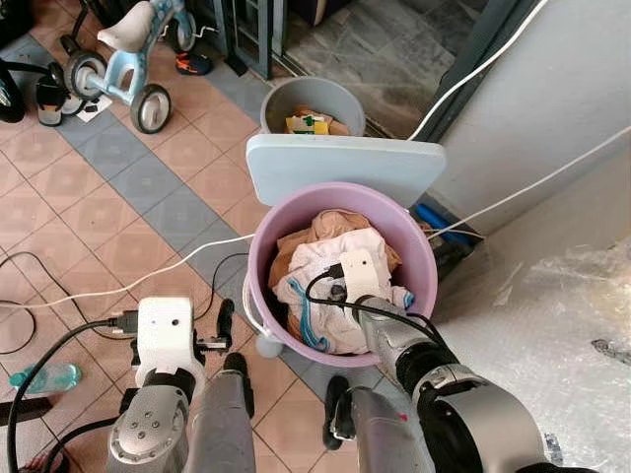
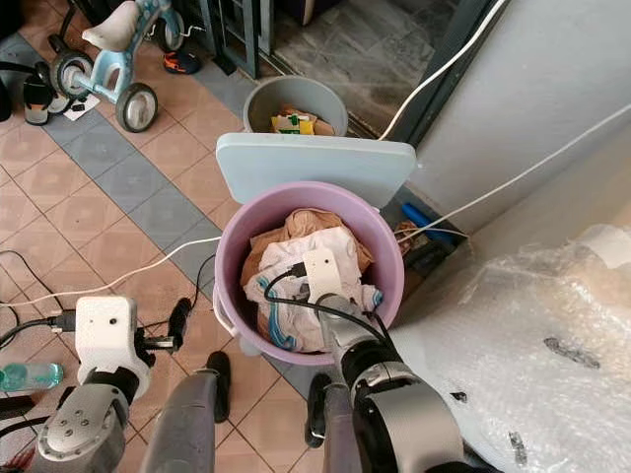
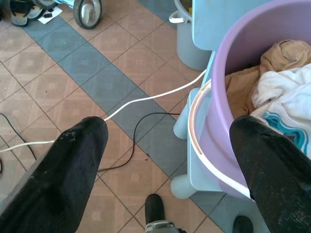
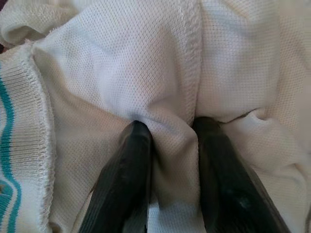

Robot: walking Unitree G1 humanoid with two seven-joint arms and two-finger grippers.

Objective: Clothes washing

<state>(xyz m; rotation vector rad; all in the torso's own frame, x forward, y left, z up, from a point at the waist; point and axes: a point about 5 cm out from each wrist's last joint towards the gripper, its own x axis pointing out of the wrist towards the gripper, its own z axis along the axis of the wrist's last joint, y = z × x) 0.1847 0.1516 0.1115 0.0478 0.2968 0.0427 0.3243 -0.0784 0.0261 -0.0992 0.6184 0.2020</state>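
Purple bucket [image 1: 424,258]: stands on a pale blue stool [image 1: 340,166] on the tiled floor [image 1: 128,187], beside a grey wall; a white bail handle hangs along its near side.
White garment [image 4: 160,73]: lies on top of the pile inside the bucket, a knit fabric with a ribbed hem carrying teal stripes; a tan garment [image 1: 330,225] lies beneath and behind it.
Right gripper [image 4: 171,130]: reaches down into the bucket, its two black fingers drawn close with a fold of the white garment pinched between them.
Left gripper [image 3: 167,160]: held low outside the bucket, on the side toward the open floor, fingers spread wide with nothing between them; it touches neither the bucket nor the clothes.
Cables: a white cable [image 1: 148,278] runs across the tiles toward the stool, and a thin black one [image 3: 127,150] loops beside it.
Grey bin [image 1: 314,103]: stands just behind the stool, holding yellow packaging.
Tricycle [image 1: 123,59]: a pale blue child's tricycle, well apart at the far left of the floor.
Plastic bottle [image 1: 44,376]: lies on the tiles near the robot's left arm.
Bubble wrap [image 2: 532,335]: covers the surface to the robot's right.
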